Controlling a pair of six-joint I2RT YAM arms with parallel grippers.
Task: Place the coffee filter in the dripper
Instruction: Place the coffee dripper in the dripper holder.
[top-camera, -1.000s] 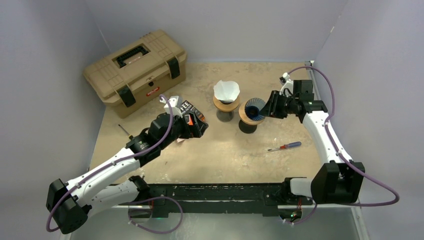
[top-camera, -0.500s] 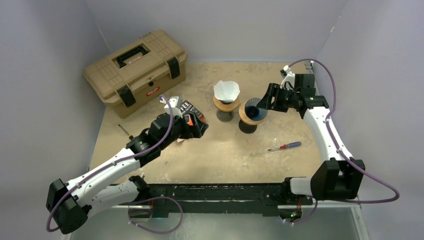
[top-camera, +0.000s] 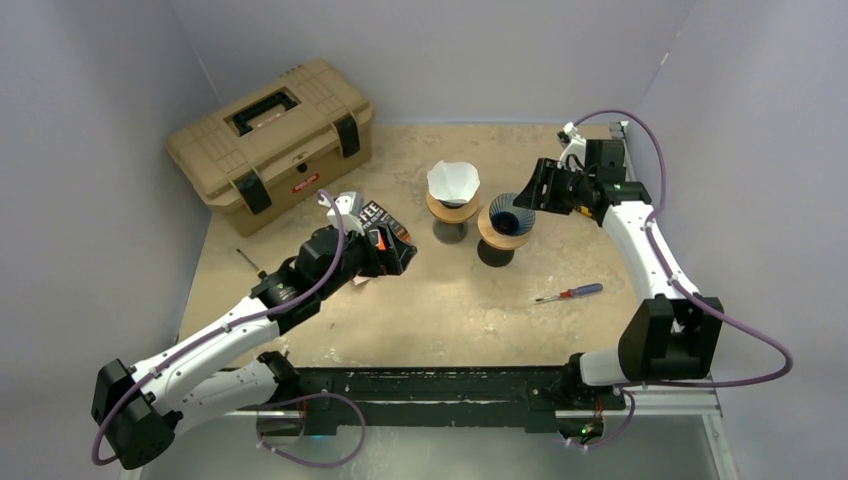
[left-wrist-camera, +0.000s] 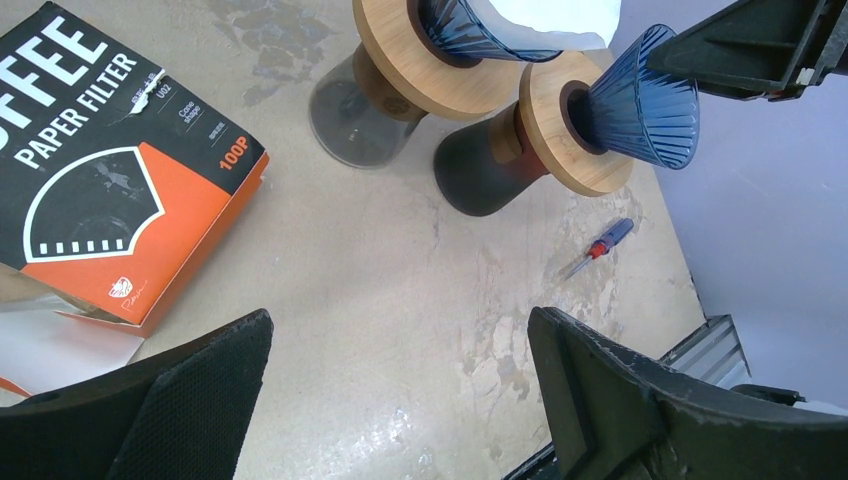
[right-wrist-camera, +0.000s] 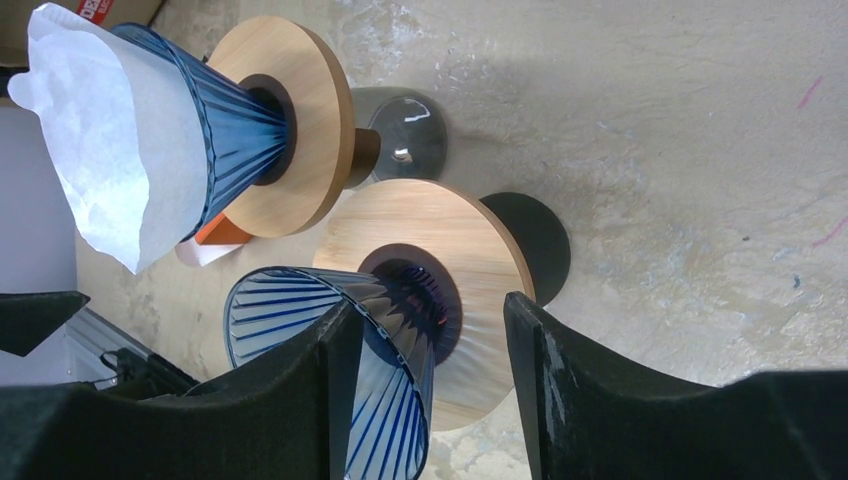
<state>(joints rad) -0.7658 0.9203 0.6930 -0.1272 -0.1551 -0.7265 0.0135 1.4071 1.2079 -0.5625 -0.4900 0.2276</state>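
Reaching in from the right, the right gripper (right-wrist-camera: 430, 305) held its jaws parted at the rim of the empty blue dripper (top-camera: 508, 213), one finger across the ribbed cone and a gap showing beside the other. The white coffee filter (top-camera: 452, 180) sat in the neighbouring dripper (right-wrist-camera: 240, 120), just beside it. The left gripper (left-wrist-camera: 400, 330) hung wide open over the table (top-camera: 450, 320), next to the orange-and-black filter box (left-wrist-camera: 110, 200).
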